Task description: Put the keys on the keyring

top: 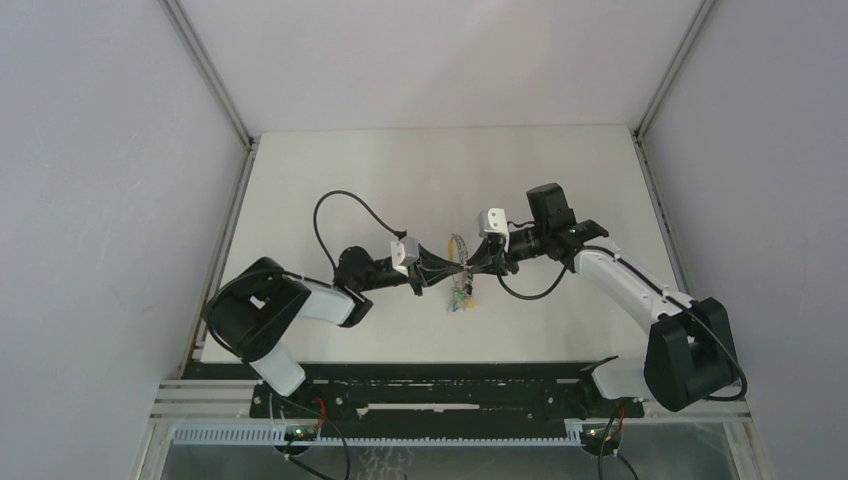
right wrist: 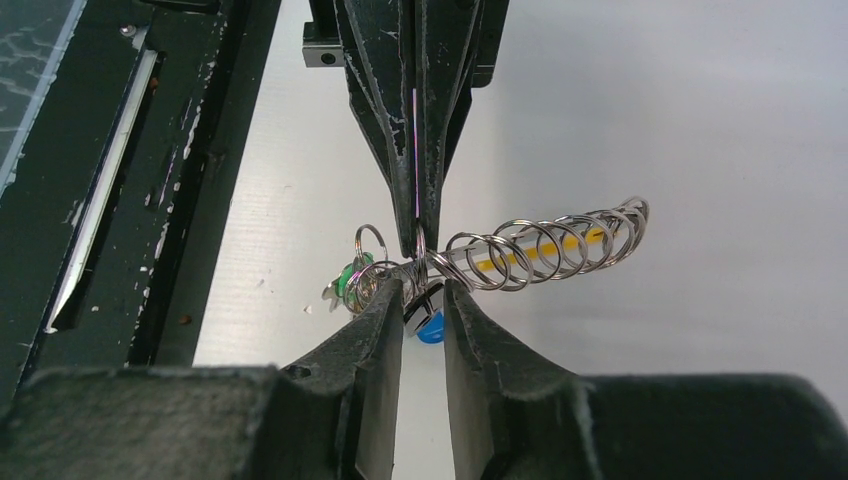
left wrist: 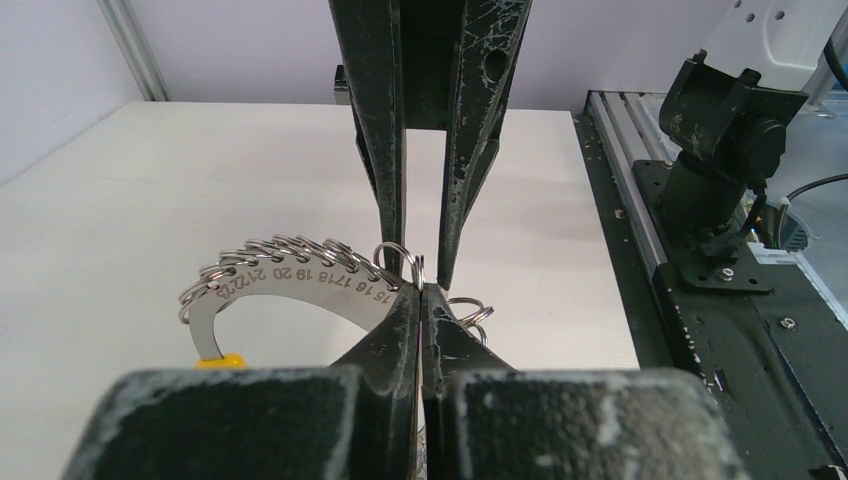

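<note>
White table beneath keyring, black rail nearby.

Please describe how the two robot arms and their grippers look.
The left arm and right arm are black links with white shells, with a white camera block at each wrist. Thin black cables loop beside them. The left gripper and right gripper have tapered black fingers, scuffed with pale scratches.

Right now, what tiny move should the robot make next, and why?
Probably close the right gripper on the keyring's loop, so it can take hold before the left lets go: the left gripper clamps that keyring steady, and the right one sits right by its small loops.
</note>
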Controlling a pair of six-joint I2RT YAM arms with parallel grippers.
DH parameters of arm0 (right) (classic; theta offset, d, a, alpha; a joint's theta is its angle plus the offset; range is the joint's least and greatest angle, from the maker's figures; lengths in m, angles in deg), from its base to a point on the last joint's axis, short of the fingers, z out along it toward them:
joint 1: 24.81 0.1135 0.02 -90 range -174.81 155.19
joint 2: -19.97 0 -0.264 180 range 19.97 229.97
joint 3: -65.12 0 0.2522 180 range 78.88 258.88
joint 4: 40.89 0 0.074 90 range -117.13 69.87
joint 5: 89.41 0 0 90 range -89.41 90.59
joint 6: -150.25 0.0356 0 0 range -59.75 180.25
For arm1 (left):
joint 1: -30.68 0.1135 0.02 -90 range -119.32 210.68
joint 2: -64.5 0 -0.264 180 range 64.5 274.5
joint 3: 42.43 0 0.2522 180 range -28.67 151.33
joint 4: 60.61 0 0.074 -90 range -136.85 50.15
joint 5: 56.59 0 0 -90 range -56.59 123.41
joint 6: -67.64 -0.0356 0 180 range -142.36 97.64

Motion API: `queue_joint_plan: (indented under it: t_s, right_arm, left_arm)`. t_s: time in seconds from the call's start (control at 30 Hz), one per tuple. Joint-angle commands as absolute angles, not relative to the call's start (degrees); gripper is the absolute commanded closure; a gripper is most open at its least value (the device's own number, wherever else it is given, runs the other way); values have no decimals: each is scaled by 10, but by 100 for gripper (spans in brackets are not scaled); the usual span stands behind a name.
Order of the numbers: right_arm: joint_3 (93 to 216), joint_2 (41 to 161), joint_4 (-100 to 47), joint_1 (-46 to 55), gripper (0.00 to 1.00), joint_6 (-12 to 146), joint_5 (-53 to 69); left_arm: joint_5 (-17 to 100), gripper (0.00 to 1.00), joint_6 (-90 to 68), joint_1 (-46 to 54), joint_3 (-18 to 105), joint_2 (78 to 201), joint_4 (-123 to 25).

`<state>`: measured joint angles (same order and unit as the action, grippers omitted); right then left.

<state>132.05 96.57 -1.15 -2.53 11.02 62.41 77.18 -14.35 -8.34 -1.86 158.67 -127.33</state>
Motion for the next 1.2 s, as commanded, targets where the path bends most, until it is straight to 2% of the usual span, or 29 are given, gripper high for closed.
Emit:
queue_joint_plan:
  t_s: [0.0,0.33,0.47,0.53,0.6,0.73,0.8,1.03,1.17]
  right_arm:
    - [1319,970,-32,-28,80,113,648]
    - [1319,978,-40,-26,87,109,669]
    - [1319,982,-36,-26,99,108,670]
    - [1319,982,-31,-26,100,108,666]
    - [1319,976,-26,-26,100,111,650]
    - [1348,965,31,-24,100,107,581]
    - [1374,964,70,-16,100,105,537]
    - [1457,974,176,26,100,102,416]
    - [1487,989,215,44,100,91,395]
  left_arm:
    - [767,100,-140,-84,-11,1562,-1317]
    - [756,100,-137,-89,-8,1563,-1317]
    - [751,100,-136,-89,-9,1562,-1318]
    - [748,99,-135,-89,-9,1563,-1318]
    - [746,94,-138,-89,-10,1568,-1317]
    - [755,73,-147,-88,-12,1586,-1317]
    - [759,68,-151,-88,-12,1596,-1317]
    - [770,64,-152,-89,-6,1619,-1318]
    - [774,63,-153,-88,-4,1616,-1317]
